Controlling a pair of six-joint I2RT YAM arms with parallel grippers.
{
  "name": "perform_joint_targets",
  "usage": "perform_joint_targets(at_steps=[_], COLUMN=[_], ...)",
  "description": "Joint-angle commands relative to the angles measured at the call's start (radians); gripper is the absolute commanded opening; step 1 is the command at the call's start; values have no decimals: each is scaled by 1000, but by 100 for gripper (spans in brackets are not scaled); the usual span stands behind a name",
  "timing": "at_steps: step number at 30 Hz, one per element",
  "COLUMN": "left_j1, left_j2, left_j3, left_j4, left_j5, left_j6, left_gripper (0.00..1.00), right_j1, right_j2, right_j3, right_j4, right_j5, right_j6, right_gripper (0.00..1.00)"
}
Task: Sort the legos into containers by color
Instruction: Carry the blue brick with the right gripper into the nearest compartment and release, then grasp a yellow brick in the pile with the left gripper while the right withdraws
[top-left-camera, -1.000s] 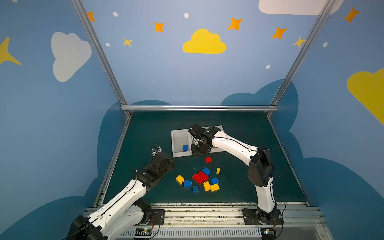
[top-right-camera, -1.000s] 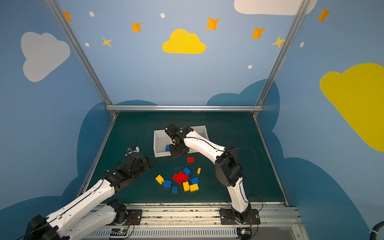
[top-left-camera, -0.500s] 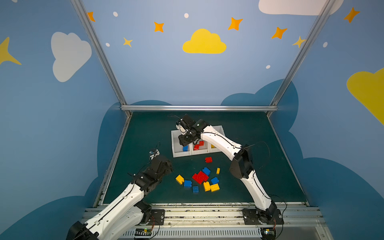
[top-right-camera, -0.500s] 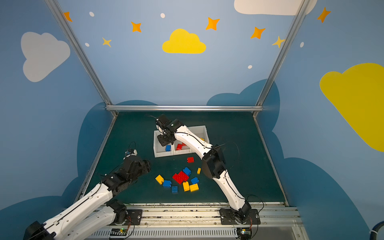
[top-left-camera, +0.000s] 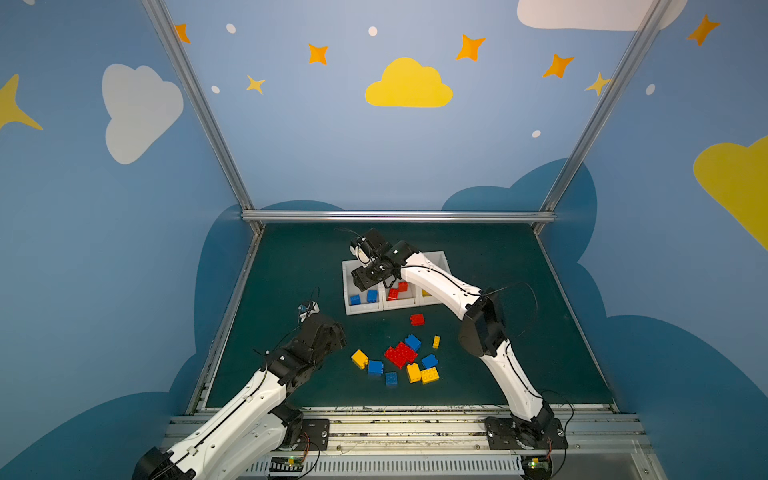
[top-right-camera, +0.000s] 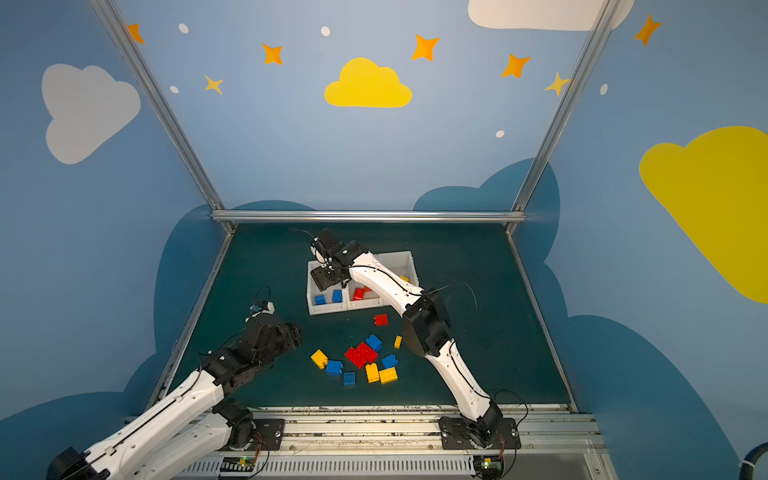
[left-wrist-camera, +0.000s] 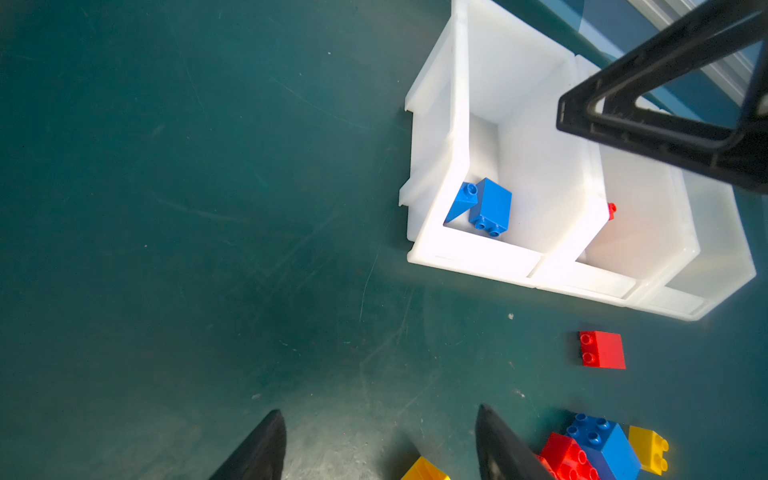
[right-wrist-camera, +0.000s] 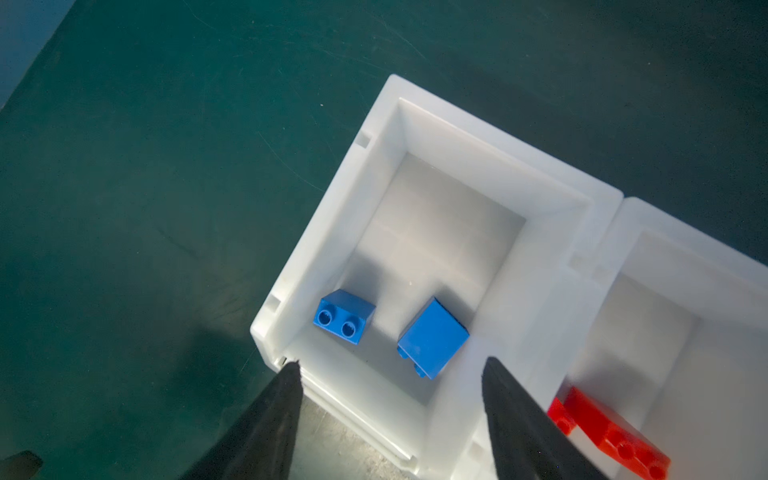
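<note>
Three white containers (top-left-camera: 362, 308) stand in a row at the back of the mat. The left one (right-wrist-camera: 498, 141) holds two blue legos (right-wrist-camera: 344, 316) (right-wrist-camera: 434, 336). Red legos (top-left-camera: 397, 290) lie in the middle one and a yellow one (top-left-camera: 426, 293) in the right one. My right gripper (right-wrist-camera: 392, 362) hovers over the left container's near wall, open and empty. A pile of loose legos (top-left-camera: 400, 354) in red, blue and yellow lies mid-mat, with a lone red lego (top-left-camera: 417, 319) behind it. My left gripper (left-wrist-camera: 379, 411) stands open and empty, low over the mat, left of the pile.
The right arm's elbow (top-left-camera: 482, 324) hangs just right of the pile. A metal rail (top-left-camera: 395, 216) runs along the back of the green mat (top-left-camera: 291, 270), and blue walls close both sides. In the left wrist view the right gripper's black finger (left-wrist-camera: 665, 124) crosses above the containers.
My right gripper swung from the middle container to the left one and opened. A second blue lego now lies there. The left arm has drawn back slightly.
</note>
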Motion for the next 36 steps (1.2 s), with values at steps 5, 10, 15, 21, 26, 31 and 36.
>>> perform_joint_targets(at_steps=[5,10,15,21,26,31,36], left_j1=[4,3,0,-14,-32,-43,-52], left_j2=[-9,-21,-35,-41,-36,14,125], left_j3=[0,17,33,58,56,42,46], left_j4=[-27,-76,-138,-253,-305,-253,-174], left_j5=[34,76,148,253,317,376,413], left_j6=[-1,-17,-72,-183,-266,-302,-309], left_gripper=[73,73,73,73,74,74,75], right_j1=[-5,-12,-23,-50,-89,-139,-180], right_j2=[-98,-185,-301,-502,-627,-719,-771], right_j3=[-60,-138,-257,-587,-786,-948,-1050], right_j4=[1,-34,-110,11,80,121,152], right_j5=[11,11,31,17,-4,-26,-44], right_j6=[-6,-6,31,71,107,154,183], right_gripper=[69,69,69,70,70,70,70])
